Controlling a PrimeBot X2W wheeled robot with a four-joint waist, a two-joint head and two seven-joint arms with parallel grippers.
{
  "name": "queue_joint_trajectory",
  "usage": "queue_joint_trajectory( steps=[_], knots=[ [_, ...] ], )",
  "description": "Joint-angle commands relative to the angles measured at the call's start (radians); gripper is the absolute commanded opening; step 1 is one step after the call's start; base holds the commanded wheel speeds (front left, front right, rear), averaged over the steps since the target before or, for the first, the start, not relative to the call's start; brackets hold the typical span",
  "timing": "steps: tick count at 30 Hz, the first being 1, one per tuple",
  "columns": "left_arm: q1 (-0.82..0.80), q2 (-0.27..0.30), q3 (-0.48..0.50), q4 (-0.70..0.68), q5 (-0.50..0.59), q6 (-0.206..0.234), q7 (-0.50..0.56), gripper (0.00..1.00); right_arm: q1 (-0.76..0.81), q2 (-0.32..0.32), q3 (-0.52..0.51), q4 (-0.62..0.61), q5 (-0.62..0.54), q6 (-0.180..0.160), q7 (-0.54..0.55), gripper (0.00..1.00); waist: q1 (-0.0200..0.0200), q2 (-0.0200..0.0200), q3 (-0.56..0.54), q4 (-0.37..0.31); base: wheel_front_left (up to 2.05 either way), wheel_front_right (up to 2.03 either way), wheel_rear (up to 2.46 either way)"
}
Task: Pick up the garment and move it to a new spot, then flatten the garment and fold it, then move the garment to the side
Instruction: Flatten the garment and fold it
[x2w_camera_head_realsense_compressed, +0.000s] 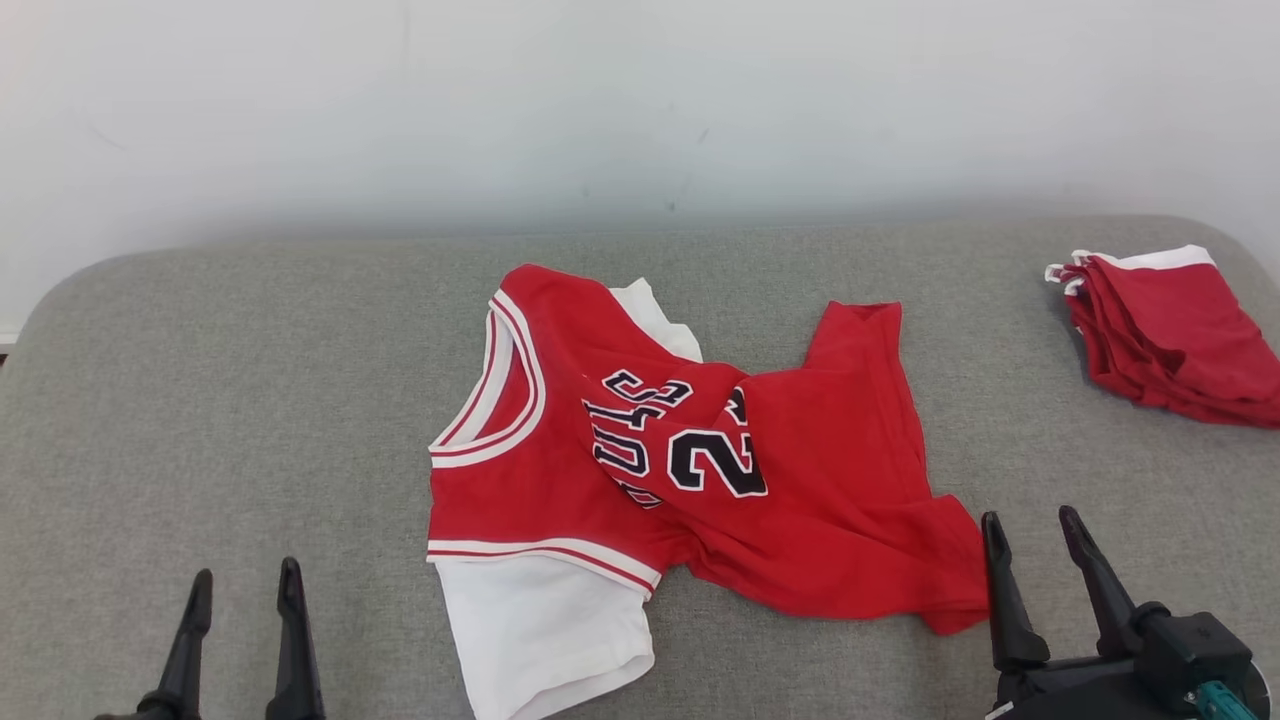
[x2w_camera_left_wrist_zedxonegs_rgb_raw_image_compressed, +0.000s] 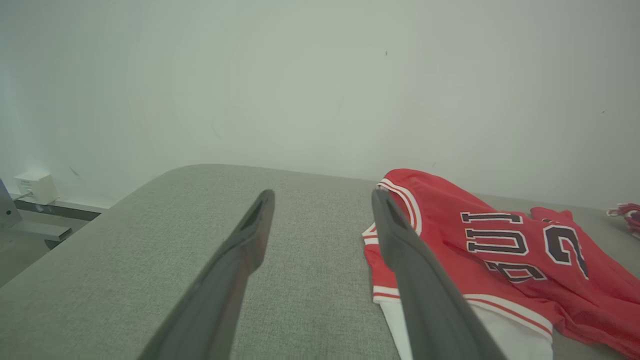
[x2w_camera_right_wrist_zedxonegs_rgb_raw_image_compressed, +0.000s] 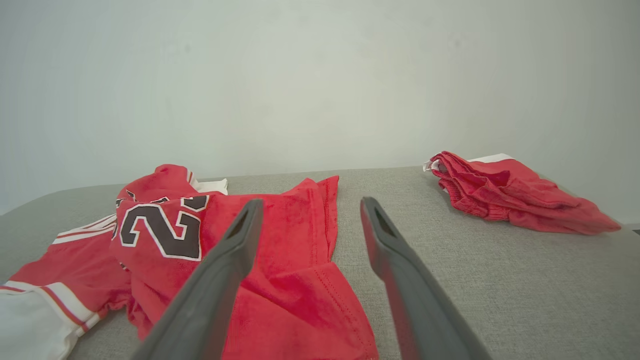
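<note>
Garment: a red basketball jersey (x2w_camera_head_realsense_compressed: 830, 450) with white sleeves was seen crumpled at the middle of the grey padded worktop (x2w_camera_head_realsense_compressed: 200, 400), reaching toward its near edge.
Handling: it was judged light, soft and limp, likely to sag and bunch when lifted, and not fragile.
Hold: the red hem corner just beside the right gripper (x2w_camera_head_realsense_compressed: 1029, 514) and the white sleeve nearer the left gripper (x2w_camera_head_realsense_compressed: 246, 570) were judged the best places.
Jaws: both pairs were spread wide, with nothing grasped.
Writing: a dark "2" was read – the second digit and the block letters were creased, and no brand label was made out.
Far right corner: a pile of red shorts (x2w_camera_head_realsense_compressed: 1170, 340) was noted.

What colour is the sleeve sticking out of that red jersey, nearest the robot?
Plain white. The sleeve of the jersey shows clearest in the head view.
</note>
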Motion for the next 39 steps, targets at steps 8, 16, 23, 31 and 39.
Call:
queue_joint_trajectory(
  steps=[8,16,23,31,39],
  knots=[
    [0.025,-0.054,0.029,0.038,0.057,-0.060,-0.003,1.00,0.016,-0.006,0.017,0.009,0.011,-0.003,0.000,1.00,0.0001,0.0001,-0.008,0.005,0.00,0.00,0.00],
    [0.008,-0.077,0.054,0.062,0.079,-0.086,-0.003,1.00,0.018,-0.010,0.030,0.016,0.014,-0.003,0.000,1.00,0.0001,0.0001,-0.007,-0.001,0.00,0.00,0.00],
    [0.004,-0.088,0.064,0.080,0.095,-0.102,-0.003,1.00,0.016,-0.011,0.031,0.020,0.014,-0.003,0.000,1.00,0.0001,0.0001,-0.002,-0.006,0.00,0.00,0.00],
    [-0.042,-0.058,-0.140,0.217,0.104,-0.111,-0.003,1.00,-0.023,-0.035,-0.001,0.083,0.005,-0.003,0.000,1.00,0.0001,0.0001,0.029,0.000,0.00,0.00,0.00],
    [-0.099,-0.024,-0.266,0.381,0.024,-0.110,-0.003,1.00,-0.079,-0.056,-0.016,0.192,0.015,-0.003,-0.001,1.00,0.0001,0.0001,0.065,-0.005,0.00,0.00,0.00]
  ],
)
